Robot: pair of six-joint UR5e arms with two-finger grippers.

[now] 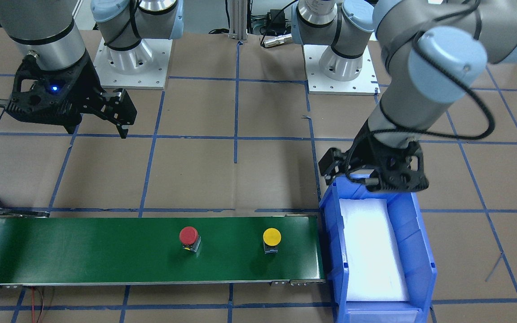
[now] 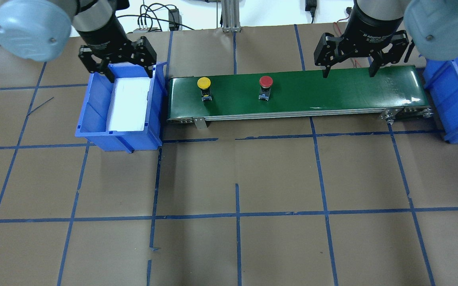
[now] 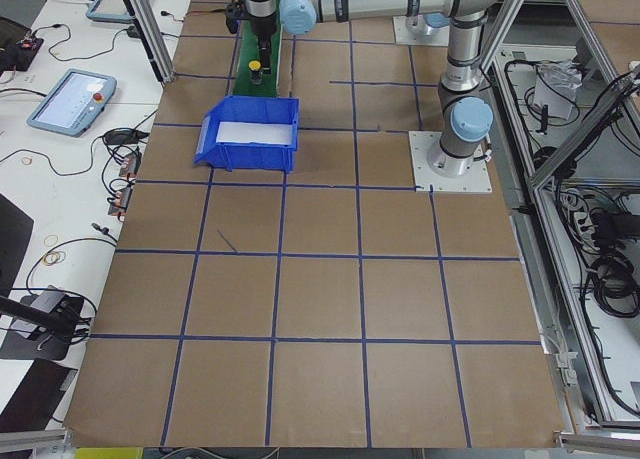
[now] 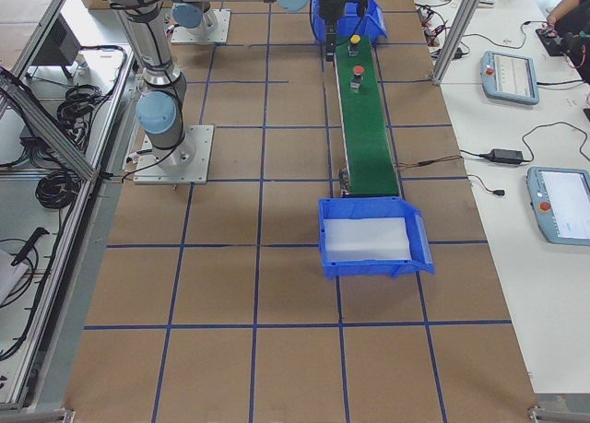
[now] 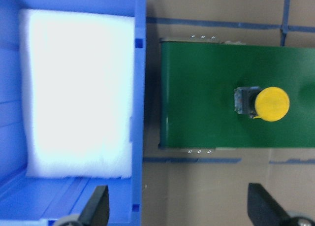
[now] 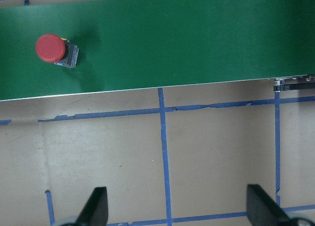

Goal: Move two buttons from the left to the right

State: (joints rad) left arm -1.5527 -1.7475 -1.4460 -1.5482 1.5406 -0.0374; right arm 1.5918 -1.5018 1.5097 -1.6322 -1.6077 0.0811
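Bin, left [image 2: 94, 119]: blue, with only a white foam liner showing inside. Its wall stands just beside the belt's left end, probably as the source side.
Left gripper [image 2: 122, 71]: hangs over the far end of that bin, jaws apart, holding nothing. It is clear of the belt and blocks neither button.
Yellow button [image 2: 204, 83]: upright on the green belt near its left end, close to the bin wall and midway between the belt's long edges.
Red button [image 2: 266, 81]: upright on the same belt, well apart from the yellow one and about mid-length, clear of both long edges.
Conveyor belt [image 2: 352, 91]: bare green from the red button on to its right end. It seems meant to carry both buttons rightward.
Right gripper [image 2: 348, 73]: jaws wide apart and empty, poised high over the floor beside the belt, likely waiting to pick up a button.
Bin, right [image 2: 451, 103]: just past the belt's end and partly cut off by the frame, the probable drop point.
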